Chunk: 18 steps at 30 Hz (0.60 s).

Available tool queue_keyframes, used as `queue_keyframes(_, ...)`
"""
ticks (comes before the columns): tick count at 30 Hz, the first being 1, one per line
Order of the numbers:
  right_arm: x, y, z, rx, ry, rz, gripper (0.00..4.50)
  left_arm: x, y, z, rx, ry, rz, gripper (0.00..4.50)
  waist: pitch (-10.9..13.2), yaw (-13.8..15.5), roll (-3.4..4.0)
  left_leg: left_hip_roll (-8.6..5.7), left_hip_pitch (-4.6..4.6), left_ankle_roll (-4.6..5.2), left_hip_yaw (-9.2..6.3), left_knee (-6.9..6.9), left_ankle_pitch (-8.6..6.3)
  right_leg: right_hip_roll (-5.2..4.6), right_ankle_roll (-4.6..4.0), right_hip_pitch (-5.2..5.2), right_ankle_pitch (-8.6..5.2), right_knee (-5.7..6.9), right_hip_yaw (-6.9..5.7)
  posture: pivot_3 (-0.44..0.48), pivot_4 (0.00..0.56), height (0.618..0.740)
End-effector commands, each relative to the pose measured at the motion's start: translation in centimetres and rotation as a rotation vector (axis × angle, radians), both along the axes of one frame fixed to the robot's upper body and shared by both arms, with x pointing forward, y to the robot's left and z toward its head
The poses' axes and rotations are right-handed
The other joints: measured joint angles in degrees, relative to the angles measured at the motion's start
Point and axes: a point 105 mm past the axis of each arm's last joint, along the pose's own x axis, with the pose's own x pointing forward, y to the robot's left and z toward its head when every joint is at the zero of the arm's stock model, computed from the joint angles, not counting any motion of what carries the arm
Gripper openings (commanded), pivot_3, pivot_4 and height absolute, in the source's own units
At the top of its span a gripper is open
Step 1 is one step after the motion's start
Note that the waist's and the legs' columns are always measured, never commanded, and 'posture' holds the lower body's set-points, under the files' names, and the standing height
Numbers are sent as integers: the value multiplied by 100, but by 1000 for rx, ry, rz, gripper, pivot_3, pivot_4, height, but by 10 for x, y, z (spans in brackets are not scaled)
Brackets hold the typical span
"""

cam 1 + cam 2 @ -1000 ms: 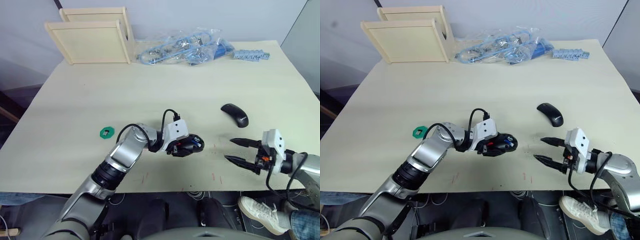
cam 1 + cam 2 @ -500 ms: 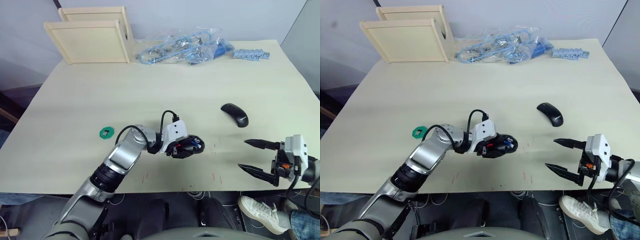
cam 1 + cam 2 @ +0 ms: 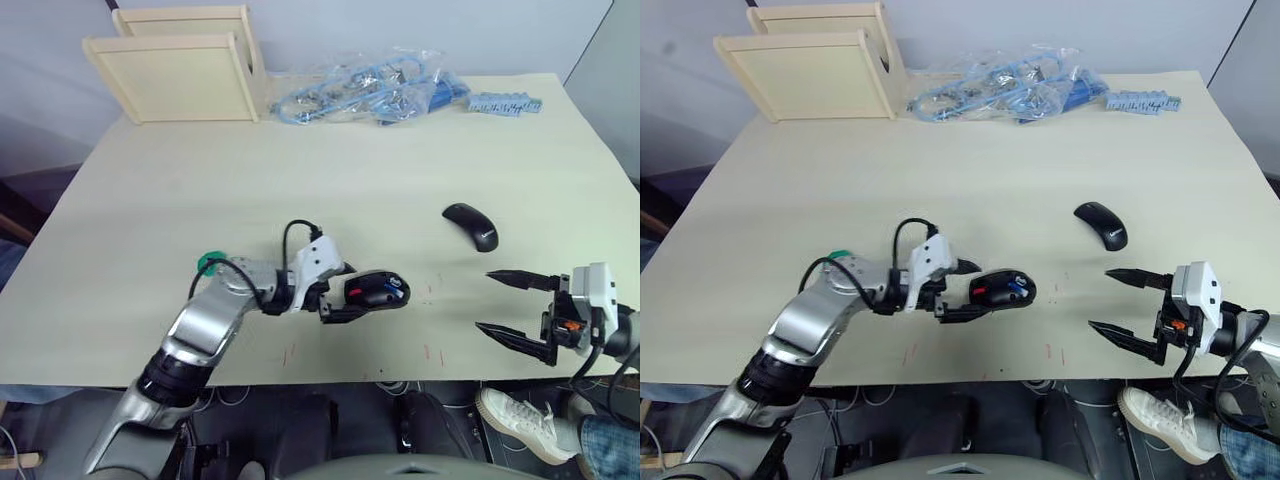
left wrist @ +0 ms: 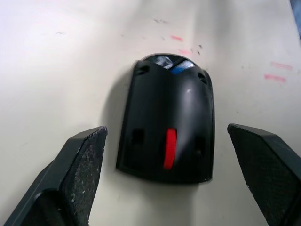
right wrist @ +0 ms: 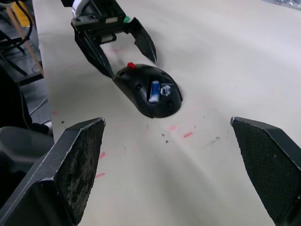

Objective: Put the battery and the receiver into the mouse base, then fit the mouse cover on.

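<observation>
— Both arms have moved back, right?

— Yes. A moment ago the left end effector (image 3: 345, 303) was wrapped around the mouse base (image 3: 375, 290). Now it sits just to the left of it, with its fingers spread wide and nothing in them. The right end effector (image 3: 515, 309) has pulled away to the right, near the front edge of the table (image 3: 330, 160). Its fingers are wide apart too, and empty.

— Where is the mouse base?

— It lies flat on the table, near the front, by some little red marks (image 3: 432, 353). The battery (image 5: 154, 90) is sitting inside it, at the end away from the red wheel (image 4: 170, 148). Next to the battery is a small shiny bit (image 5: 165, 90), maybe the receiver, but I can't tell for sure.

— And the mouse cover?

— The mouse cover (image 3: 471, 226) lies by itself, farther back and to the right, well apart from the base.

— What else is on the table?

— It is a pale cream top. At the back are two light wooden frames (image 3: 180, 62), a heap of clear bags with blue parts (image 3: 372, 97), and a blue-grey strip (image 3: 505, 103). A green disc (image 3: 210, 263) peeks out behind the left arm. A grey wall stands behind the table.
</observation>
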Motion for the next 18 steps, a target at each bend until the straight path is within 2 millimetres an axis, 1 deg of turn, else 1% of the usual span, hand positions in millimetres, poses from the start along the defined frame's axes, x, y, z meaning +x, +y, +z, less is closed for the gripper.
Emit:
queue_keyframes(1, 1, 8, 10, 20, -46, 37, 4500, -8, 27, 26, -72, -81, 67, 4374, 6, -12, 3, 3, 0, 0, 0, -1, 0, 1, 0, -1, 0, 0, 3, 0, 150, 740)
queue_keyframes(4, 3, 13, 14, 23, -63, 59, 4500, -14, 49, 31, -115, -74, 165, 4374, 11, 13, 3, 5, 0, 0, 0, 0, 0, -2, 0, -1, 0, -1, 2, 0, 150, 740)
queue_keyframes(6, 4, 14, 17, 20, -75, 80, 4500, -22, 64, 36, -154, -78, 252, 4374, 12, 14, 3, 11, 0, 0, 2, 0, 0, -8, 1, -1, 0, -2, 5, 0, 150, 740)
queue_keyframes(9, 7, 17, 20, 31, -84, 92, 4500, -30, 80, 39, -184, -80, 338, 4374, 15, 40, -1, 12, -2, 0, 0, 0, 0, -10, 1, -1, 0, -5, 2, 0, 150, 740)
queue_keyframes(11, 9, 15, 24, 49, -92, 94, 4500, -41, 97, 39, -219, -86, 447, 4374, 18, 18, -2, 14, -1, 0, 1, -1, 0, -12, 0, -1, 1, -7, 4, 0, 150, 740)
queue_keyframes(13, 10, 16, 25, 57, -92, 99, 4500, -54, 120, 39, -254, -85, 585, 4374, 20, 12, -4, 12, -2, 0, 0, -1, 0, -11, 0, -2, 1, -6, 2, 0, 150, 740)
queue_keyframes(15, 9, 16, 25, 76, -85, 98, 4500, -67, 142, 32, -273, -75, 720, 4374, 21, -37, -6, 19, 3, -1, 15, -2, -1, -13, 0, -2, 1, -10, 15, 0, 150, 740)
queue_keyframes(18, 9, 18, 22, 86, -77, 100, 4500, -73, 167, 29, -280, -75, 853, 4374, 27, 56, -7, 16, 0, -1, 6, -2, -1, -11, -2, -3, 0, -8, 4, 0, 150, 740)
